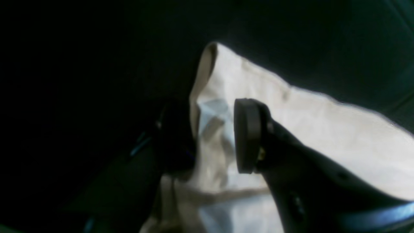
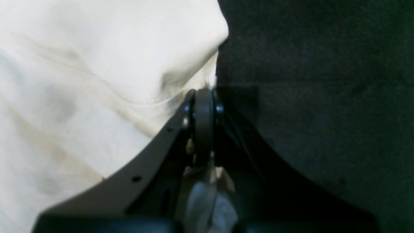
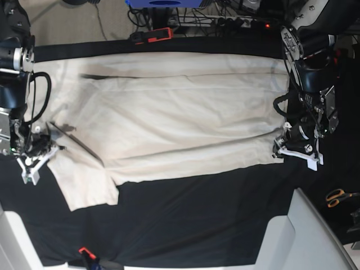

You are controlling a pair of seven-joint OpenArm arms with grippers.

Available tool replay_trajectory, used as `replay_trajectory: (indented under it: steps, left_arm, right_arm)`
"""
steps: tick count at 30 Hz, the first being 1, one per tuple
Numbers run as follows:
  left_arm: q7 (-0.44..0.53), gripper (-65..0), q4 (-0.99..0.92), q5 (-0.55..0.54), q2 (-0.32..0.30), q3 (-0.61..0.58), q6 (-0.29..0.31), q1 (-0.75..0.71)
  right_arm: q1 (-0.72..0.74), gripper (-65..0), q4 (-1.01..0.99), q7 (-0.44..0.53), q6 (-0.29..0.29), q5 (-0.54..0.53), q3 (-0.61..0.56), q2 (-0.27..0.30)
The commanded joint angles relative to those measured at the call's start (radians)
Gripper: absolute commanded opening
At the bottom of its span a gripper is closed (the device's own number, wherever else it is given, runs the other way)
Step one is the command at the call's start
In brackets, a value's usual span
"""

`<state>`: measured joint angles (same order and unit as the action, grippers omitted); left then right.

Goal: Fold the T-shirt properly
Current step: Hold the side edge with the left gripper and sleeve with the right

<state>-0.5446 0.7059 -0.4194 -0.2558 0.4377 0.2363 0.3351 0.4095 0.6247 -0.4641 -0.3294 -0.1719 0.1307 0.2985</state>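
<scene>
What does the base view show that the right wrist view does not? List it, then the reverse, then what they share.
Only the base view shows the whole spread T-shirt with its sleeve, both arms at its ends, the left gripper, orange-handled scissors and a red-and-black tool beyond the far edge. Only the right wrist view shows the right gripper closed on a fold of the shirt, with cloth bunched between its fingers. Both show the cream shirt lying on the black table cloth.

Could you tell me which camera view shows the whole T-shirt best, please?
The base view: the T-shirt lies spread across the black table cloth, sleeve and edges visible. The left wrist view shows only a corner and edge, the right wrist view a close-up of cloth.
</scene>
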Motion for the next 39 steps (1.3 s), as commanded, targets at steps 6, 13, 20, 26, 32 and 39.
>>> replay_trajectory:
  steps: [6,13,20,26,32,39]
  left_arm:
    - [0.030,-37.7,-0.030,-0.002,-0.023,-0.004,0.002,0.032]
    - [0.042,-37.8,-0.087,0.000,-0.023,0.002,0.001,0.043]
    - [0.079,-37.7,-0.094,0.000,-0.038,-0.004,0.001,0.038]
    - [0.079,-37.7,-0.133,0.000,-0.018,-0.006,0.001,0.080]
    - [0.080,-37.7,-0.156,0.000,0.000,-0.006,0.001,0.108]
    - [0.080,-37.7,-0.156,-0.002,0.026,-0.006,0.001,0.109]
  right_arm:
    - [0.027,-65.0,0.016,0.015,-0.001,-0.002,0.001,0.015]
    - [0.027,-65.0,0.017,0.015,-0.001,-0.002,0.001,0.015]
    - [0.027,-65.0,0.017,0.015,-0.001,-0.002,0.001,0.015]
    - [0.027,-65.0,0.017,0.015,-0.001,-0.002,0.001,0.015]
    - [0.027,-65.0,0.017,0.015,-0.001,-0.002,0.001,0.015]
    - [0.027,-65.0,0.017,0.015,-0.001,-0.002,0.001,0.015]
